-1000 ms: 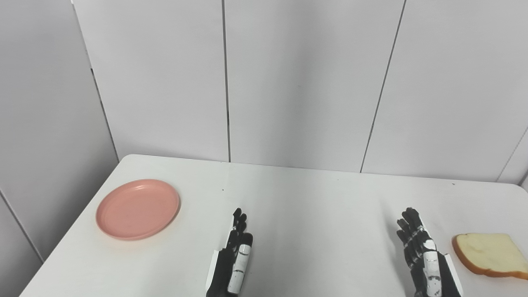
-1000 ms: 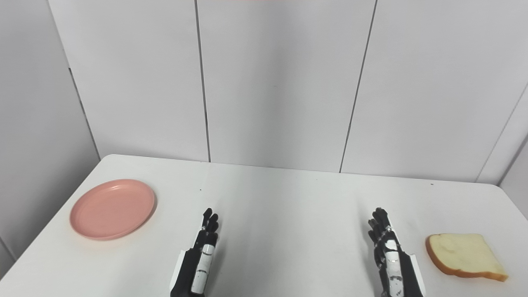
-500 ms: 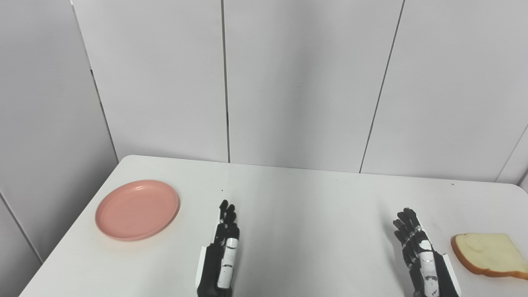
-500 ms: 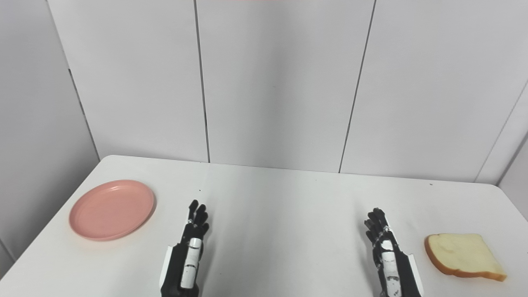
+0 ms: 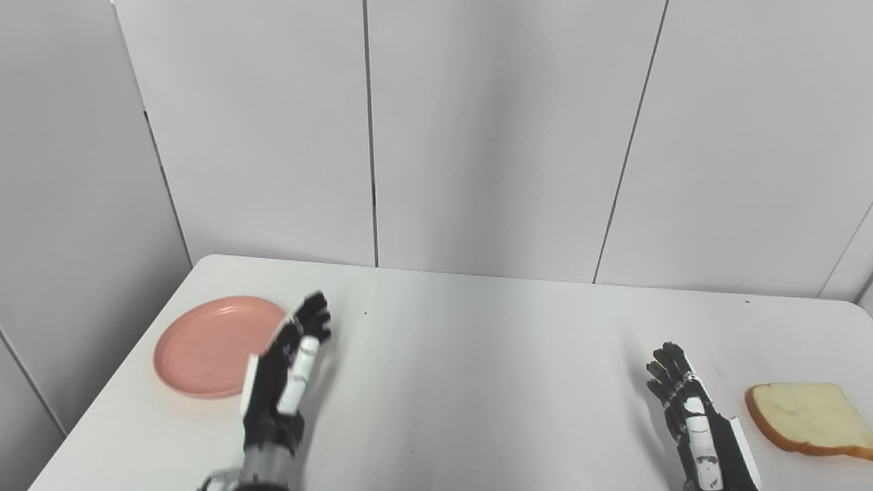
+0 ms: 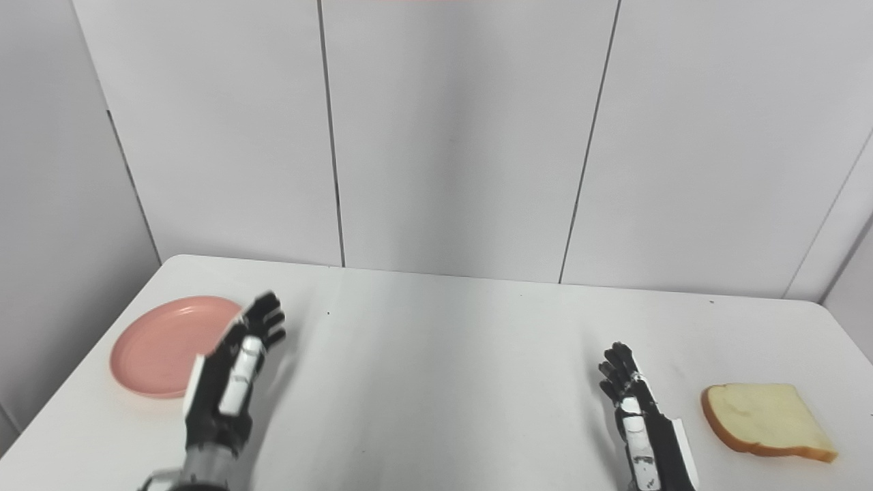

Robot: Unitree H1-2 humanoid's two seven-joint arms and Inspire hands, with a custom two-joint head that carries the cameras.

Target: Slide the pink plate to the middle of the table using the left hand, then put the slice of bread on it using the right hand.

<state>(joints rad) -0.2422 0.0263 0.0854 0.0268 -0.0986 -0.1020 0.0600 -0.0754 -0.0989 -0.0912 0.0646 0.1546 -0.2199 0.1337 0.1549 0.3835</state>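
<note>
The pink plate (image 5: pixel 204 344) lies on the white table (image 5: pixel 477 354) at the left side. My left hand (image 5: pixel 283 372) is open, raised above the table, and overlaps the plate's right edge in both views; I cannot tell if it touches the plate. The slice of bread (image 5: pixel 808 426) lies flat at the right edge of the table. My right hand (image 5: pixel 685 416) is open and empty, fingers pointing away, to the left of the bread and apart from it.
White wall panels (image 5: pixel 477 136) stand right behind the table's far edge. The table's left edge runs close beside the plate, and its right edge lies just past the bread.
My left hand has risen and swung left from the table's middle front to the plate's right edge. The right hand has hardly moved. Plate and bread stay in place.
</note>
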